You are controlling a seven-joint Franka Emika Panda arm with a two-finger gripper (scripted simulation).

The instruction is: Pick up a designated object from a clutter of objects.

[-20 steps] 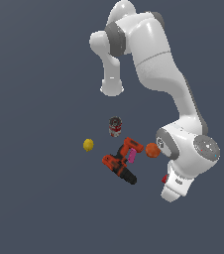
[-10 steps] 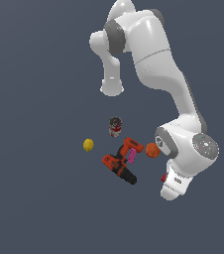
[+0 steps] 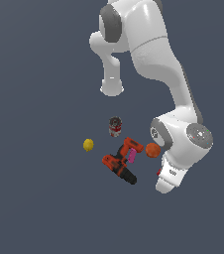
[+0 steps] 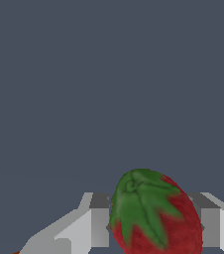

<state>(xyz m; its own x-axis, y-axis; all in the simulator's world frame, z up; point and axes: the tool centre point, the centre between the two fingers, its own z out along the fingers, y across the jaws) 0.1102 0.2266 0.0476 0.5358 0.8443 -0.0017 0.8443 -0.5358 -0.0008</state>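
The arm (image 3: 156,59) is bending down at the exterior view's right, its wrist having edged up and to the left over the last second. The drill (image 3: 120,163), can (image 3: 115,126), orange (image 3: 153,150) and lemon (image 3: 88,145) are lying unmoved. The claw (image 4: 156,225) is straddling the strawberry (image 4: 156,216), fingers (image 4: 100,223) either side, gripping it. Carrying it on seems next.

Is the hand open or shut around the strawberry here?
Shut: in the wrist view the fingers stand either side of the strawberry, gripping it.
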